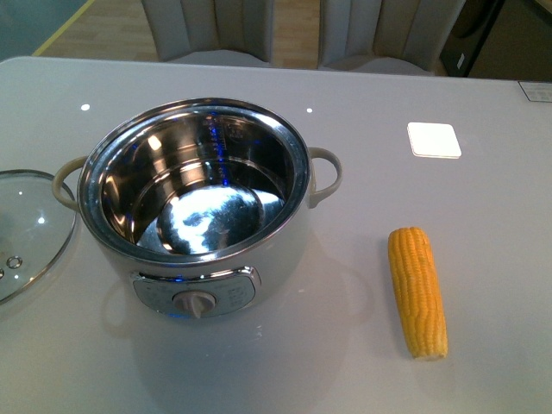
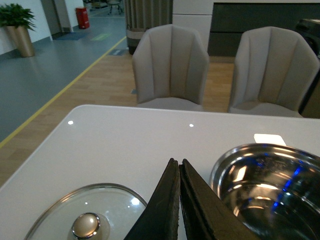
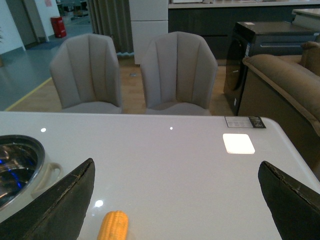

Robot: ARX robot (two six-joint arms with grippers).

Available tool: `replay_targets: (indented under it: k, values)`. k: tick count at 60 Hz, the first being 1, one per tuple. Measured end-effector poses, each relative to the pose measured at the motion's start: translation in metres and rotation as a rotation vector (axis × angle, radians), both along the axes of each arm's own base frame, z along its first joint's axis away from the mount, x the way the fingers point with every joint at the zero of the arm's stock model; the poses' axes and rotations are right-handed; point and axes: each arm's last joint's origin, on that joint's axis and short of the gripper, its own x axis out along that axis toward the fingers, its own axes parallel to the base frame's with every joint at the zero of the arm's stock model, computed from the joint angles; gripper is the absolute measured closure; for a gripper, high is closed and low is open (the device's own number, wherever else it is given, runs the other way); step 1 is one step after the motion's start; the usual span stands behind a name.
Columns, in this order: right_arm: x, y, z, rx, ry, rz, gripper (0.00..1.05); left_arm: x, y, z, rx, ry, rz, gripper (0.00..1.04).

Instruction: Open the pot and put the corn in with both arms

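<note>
Front view: the uncovered pot (image 1: 194, 203) sits at centre, corn (image 1: 418, 291) lower right, glass lid (image 1: 26, 228) at left edge. Left gripper (image 2: 179, 162) seems closed and empty; right gripper (image 3: 176, 164) is spread wide.

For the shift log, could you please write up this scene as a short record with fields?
pot: lid off, steel bowl empty
lid: flat on the table, on the pot's left
corn: lying on the table, on the pot's right, nothing touching it
left tool: shut, empty
right tool: open wide, empty
</note>
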Motion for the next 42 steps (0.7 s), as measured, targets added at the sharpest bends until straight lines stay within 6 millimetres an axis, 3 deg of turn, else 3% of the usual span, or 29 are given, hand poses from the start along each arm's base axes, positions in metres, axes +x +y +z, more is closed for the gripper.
replay_targets:
  k: [15,42]
  values:
    - [0.000,0.000,0.000,0.000,0.000,0.000,0.09,-0.019,-0.015,0.012,-0.001,0.007,0.002,1.01]
    - [0.000,0.000,0.000,0.000,0.000,0.000,0.09,-0.041,-0.015,0.023,-0.001,-0.034,0.004,1.01]
